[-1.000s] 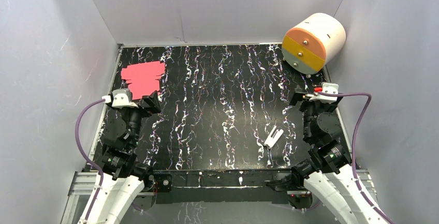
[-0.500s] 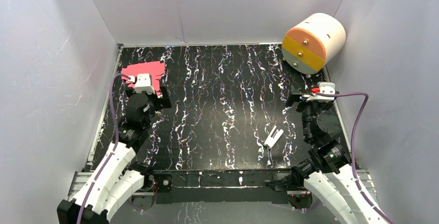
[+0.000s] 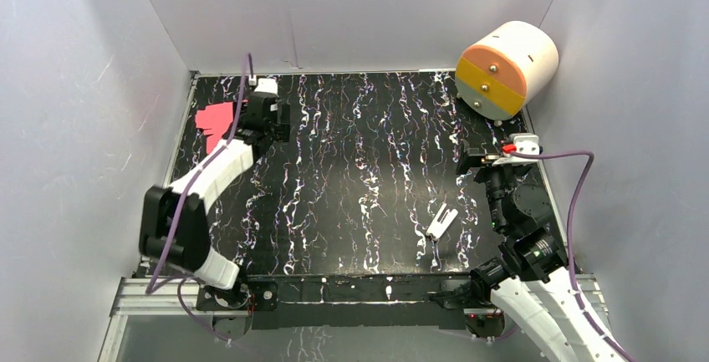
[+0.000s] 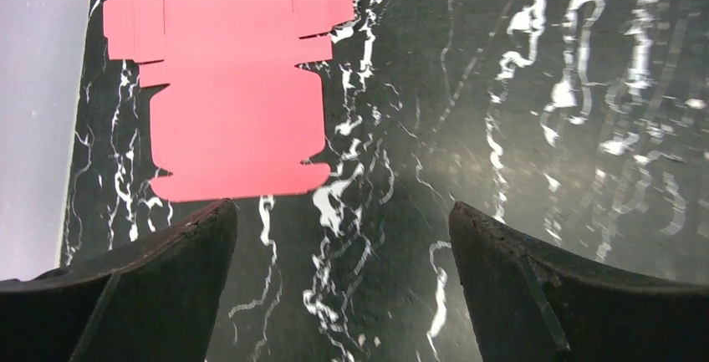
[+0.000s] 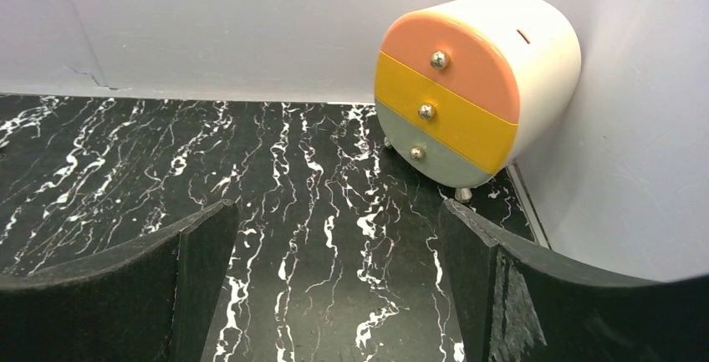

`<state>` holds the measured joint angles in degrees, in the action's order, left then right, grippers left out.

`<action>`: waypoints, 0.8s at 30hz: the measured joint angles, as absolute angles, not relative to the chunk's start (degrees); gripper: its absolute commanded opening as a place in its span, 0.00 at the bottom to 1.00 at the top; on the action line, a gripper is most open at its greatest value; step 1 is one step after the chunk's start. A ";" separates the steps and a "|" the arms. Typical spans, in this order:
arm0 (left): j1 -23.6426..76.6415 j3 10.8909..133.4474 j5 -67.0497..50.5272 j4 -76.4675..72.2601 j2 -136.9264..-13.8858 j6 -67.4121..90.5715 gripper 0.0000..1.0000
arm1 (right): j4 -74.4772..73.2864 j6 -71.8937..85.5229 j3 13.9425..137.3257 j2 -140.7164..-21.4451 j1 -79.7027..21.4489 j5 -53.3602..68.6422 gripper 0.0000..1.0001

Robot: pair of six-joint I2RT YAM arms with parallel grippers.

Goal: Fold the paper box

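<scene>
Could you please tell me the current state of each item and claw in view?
paper box: flat, unfolded, untouched.
left claw: open, empty, just short of the paper box.
right claw: open, empty.
drawer cylinder: all three drawers shut.
white clip: lying loose, untouched.

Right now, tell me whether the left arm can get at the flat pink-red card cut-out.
Probably yes: the left arm hovers just short of the pink-red card cut-out, jaws open, nothing between.
</scene>
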<state>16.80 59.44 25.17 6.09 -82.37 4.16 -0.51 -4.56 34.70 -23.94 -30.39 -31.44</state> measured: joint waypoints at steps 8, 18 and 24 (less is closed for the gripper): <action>13.65 74.85 28.18 7.79 -104.81 -4.34 0.78 | -1.39 -4.25 34.70 -23.11 -30.39 -30.41 0.99; 12.91 87.64 32.53 5.15 -121.71 -12.60 0.50 | -3.07 -4.34 34.70 -23.35 -30.39 -30.41 0.98; 12.80 92.92 32.67 5.21 -127.22 -14.20 0.46 | -3.25 -4.69 34.70 -24.47 -30.39 -30.92 0.99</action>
<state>12.80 92.92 32.67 5.21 -127.22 -14.20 -3.25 -4.69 34.70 -24.47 -30.39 -30.92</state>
